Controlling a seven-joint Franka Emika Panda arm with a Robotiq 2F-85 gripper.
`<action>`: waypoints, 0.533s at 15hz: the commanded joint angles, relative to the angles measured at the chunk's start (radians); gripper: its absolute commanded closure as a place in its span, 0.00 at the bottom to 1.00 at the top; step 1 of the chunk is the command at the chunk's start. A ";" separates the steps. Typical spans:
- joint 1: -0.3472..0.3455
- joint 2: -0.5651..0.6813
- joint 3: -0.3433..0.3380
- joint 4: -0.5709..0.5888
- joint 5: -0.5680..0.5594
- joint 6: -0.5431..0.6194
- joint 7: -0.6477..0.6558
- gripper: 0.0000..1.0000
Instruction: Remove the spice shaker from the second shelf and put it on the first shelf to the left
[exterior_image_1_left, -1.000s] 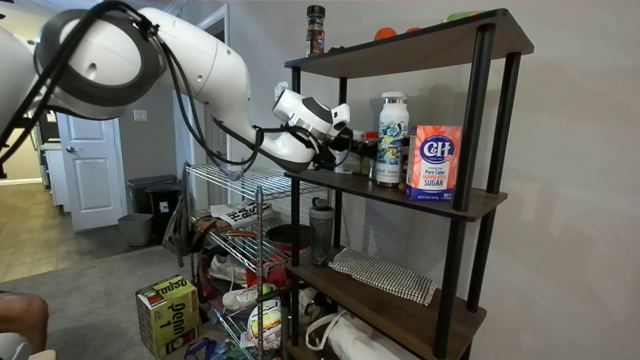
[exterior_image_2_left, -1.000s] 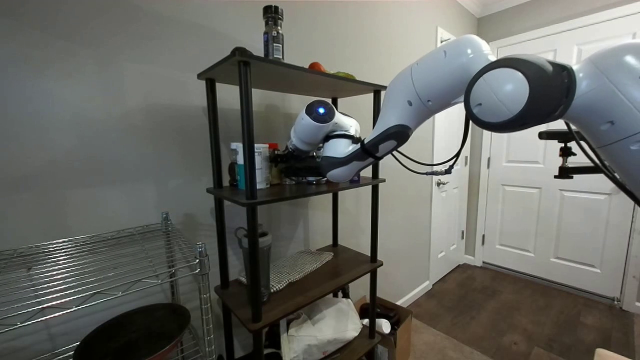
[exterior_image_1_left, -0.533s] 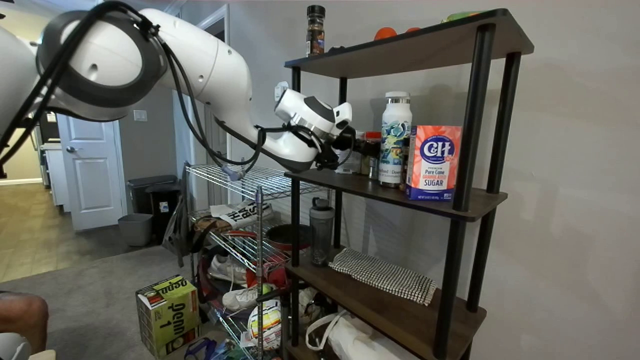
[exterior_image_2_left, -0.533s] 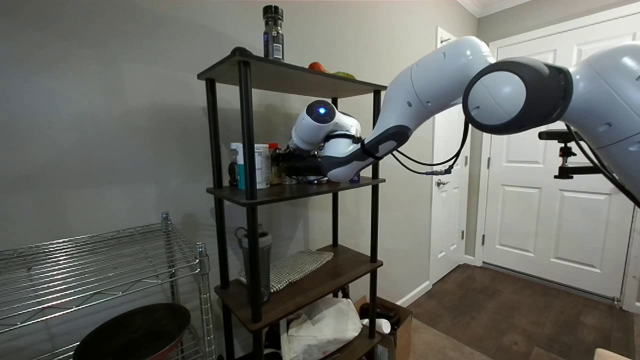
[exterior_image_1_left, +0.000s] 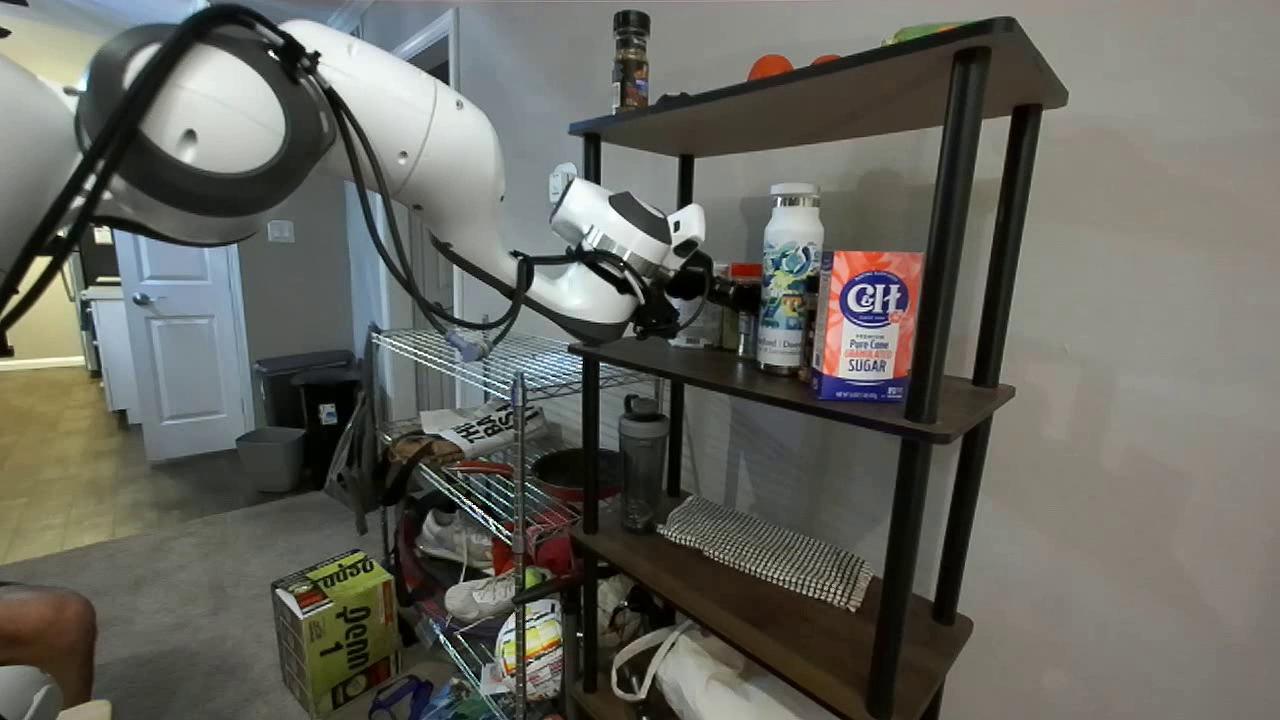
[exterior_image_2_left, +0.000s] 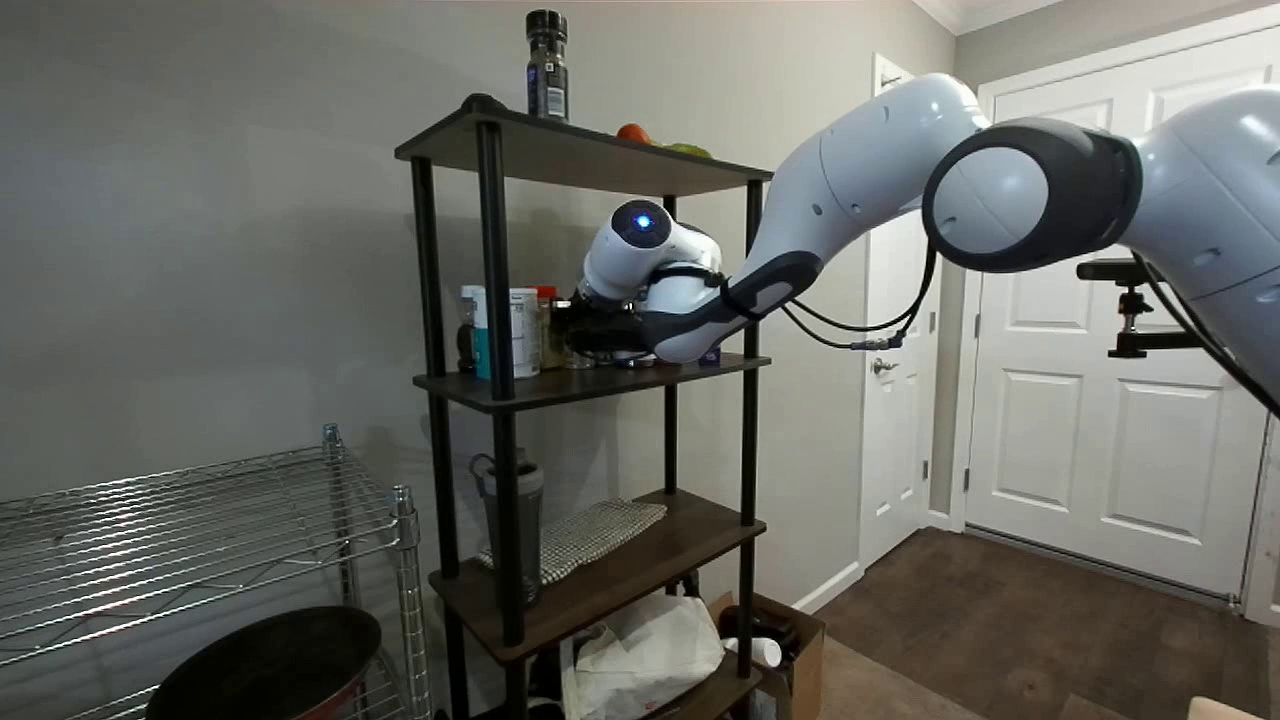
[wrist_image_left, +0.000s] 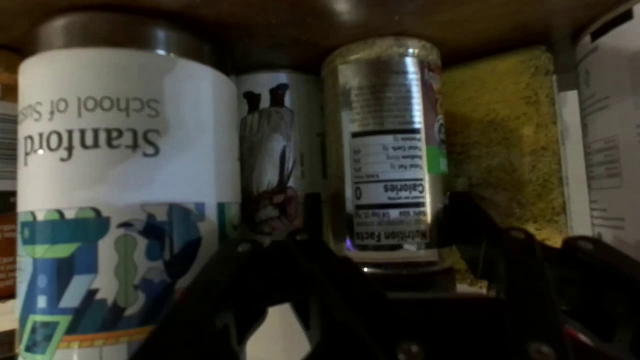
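On 2nd shelf (exterior_image_1_left: 700, 365), shaker (wrist_image_left: 387, 160) upright (vert.)

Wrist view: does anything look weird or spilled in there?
The bottle and spice jar look upside down, but only because the picture is: an exterior view shows the bottle upright. I see nothing spilled.

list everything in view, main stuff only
Tall wooden rack: 1, dark brown, in both exterior views
Slim spice bottle: 1, dark, first shelf
Round pieces: at least 2, orange, first shelf
Cylindrical spice shaker: 1, clear, second shelf
Tall patterned bottle: 1, white, second shelf
Cardboard sugar box: 1, orange and purple, second shelf
Red-capped jar: 1, yellow, second shelf
Lidded bottle: 1, grey, third shelf
Checked cloth: 1, black and white, third shelf
Chrome wire rack: 1, silver, beside wooden rack
Robot arm: 1, white, before wooden rack
Two-finger gripper: 1, black, straddling spice shaker, grip unclear
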 joint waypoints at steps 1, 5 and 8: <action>0.013 0.004 -0.022 0.011 -0.018 -0.008 0.030 0.64; 0.014 -0.001 -0.027 0.004 -0.019 -0.007 0.032 0.69; 0.017 -0.039 -0.024 -0.042 -0.021 0.001 0.027 0.69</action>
